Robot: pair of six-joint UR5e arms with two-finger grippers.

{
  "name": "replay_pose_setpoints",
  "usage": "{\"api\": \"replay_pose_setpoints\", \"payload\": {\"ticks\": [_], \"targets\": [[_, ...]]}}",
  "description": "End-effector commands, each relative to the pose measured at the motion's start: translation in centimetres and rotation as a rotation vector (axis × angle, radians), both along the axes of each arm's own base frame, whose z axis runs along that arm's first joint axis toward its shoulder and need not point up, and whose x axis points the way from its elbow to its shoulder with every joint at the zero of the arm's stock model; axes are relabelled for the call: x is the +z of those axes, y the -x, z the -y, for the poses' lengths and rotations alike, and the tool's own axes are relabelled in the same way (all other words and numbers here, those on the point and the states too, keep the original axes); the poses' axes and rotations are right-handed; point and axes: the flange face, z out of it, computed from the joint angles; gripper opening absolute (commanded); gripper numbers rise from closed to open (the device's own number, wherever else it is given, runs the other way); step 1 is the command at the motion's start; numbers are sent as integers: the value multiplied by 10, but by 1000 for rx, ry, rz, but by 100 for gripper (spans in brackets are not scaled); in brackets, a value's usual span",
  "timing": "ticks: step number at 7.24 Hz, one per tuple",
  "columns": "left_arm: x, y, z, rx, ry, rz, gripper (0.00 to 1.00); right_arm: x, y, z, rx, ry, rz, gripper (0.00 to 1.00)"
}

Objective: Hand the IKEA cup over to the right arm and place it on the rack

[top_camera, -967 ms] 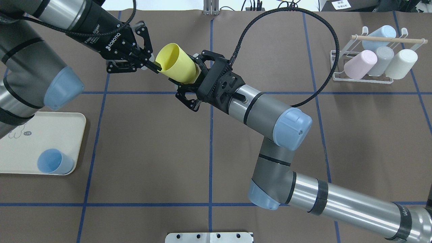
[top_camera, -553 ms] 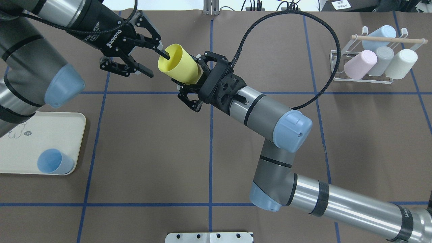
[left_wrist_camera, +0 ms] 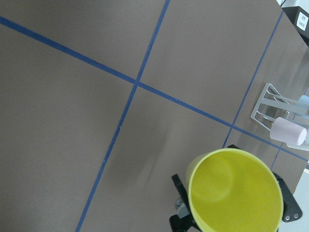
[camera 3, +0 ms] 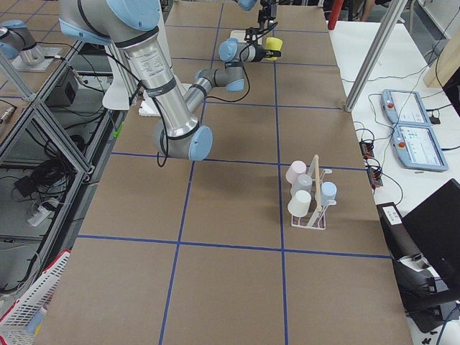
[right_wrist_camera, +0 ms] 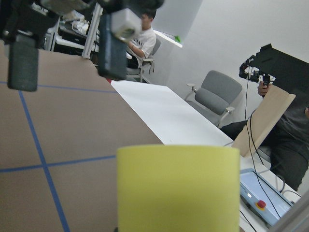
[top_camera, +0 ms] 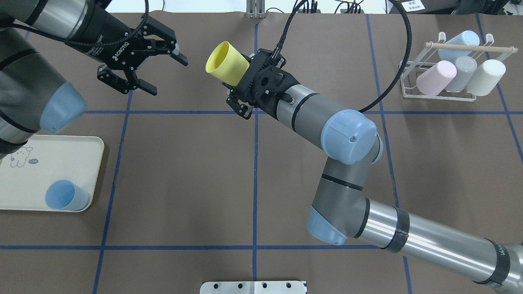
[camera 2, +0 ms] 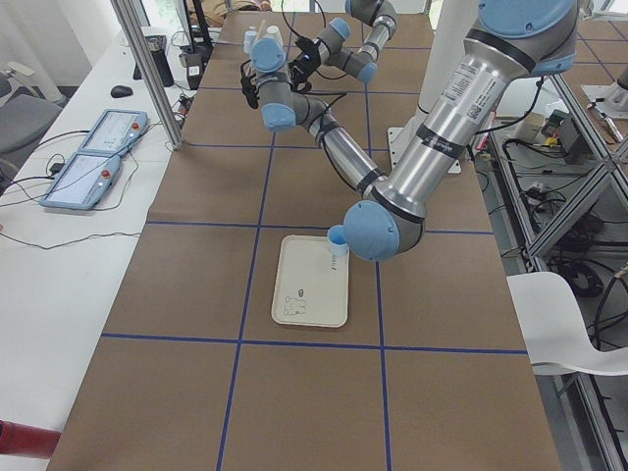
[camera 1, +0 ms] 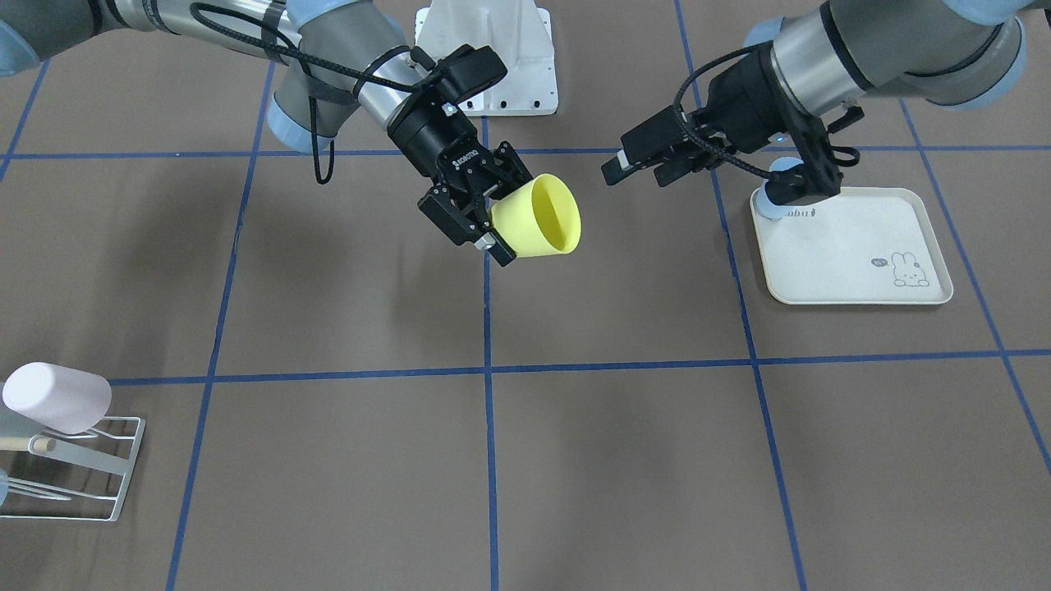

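Front-facing view first: the right gripper (camera 1: 493,232) is clamped on the base end of the yellow cup (camera 1: 538,217), held above the table with its mouth aimed away from the wrist, toward the left gripper (camera 1: 636,168). That one hangs apart from the rim with nothing in it. Just behind its wrist lies the rabbit-printed tray (camera 1: 854,279), and the rack (camera 1: 98,468) is well apart from both grippers, at the table's near left corner. Overhead now: the left gripper (top_camera: 167,76) is spread wide and clear of the yellow cup (top_camera: 226,63), with bare table between fingertips and rim. The right gripper (top_camera: 246,77) has its fingers closed on the cup's narrow end. The rack (top_camera: 439,97), already carrying four cups under its wooden rod (top_camera: 470,47), stands well behind the right gripper's wrist. A blue cup (top_camera: 65,196) stands on the tray (top_camera: 61,163), back below the left arm. From the left end, both grippers are too far off to judge (the near arm fills the view). From the right end, the yellow cup (camera 3: 273,47) is a small dot at the far gripper, well apart from the rack (camera 3: 313,208). The left wrist looks straight into the yellow cup (left_wrist_camera: 236,193). In the right wrist view, the yellow cup (right_wrist_camera: 178,188) fills the foreground, and the left gripper's fingers (right_wrist_camera: 23,58) hang spread beyond it.
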Motion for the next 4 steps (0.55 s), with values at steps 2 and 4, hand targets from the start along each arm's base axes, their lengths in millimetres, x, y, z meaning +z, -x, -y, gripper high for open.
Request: {"api": "replay_pose_setpoints", "payload": {"ticks": [2,4], "targets": [[59,4,2,-8,-42,65,100,0,-72,47,84,145,-524,23],[65,0,4,-5,-32,72,100,27,-99,84,74,62,-815,22]]}}
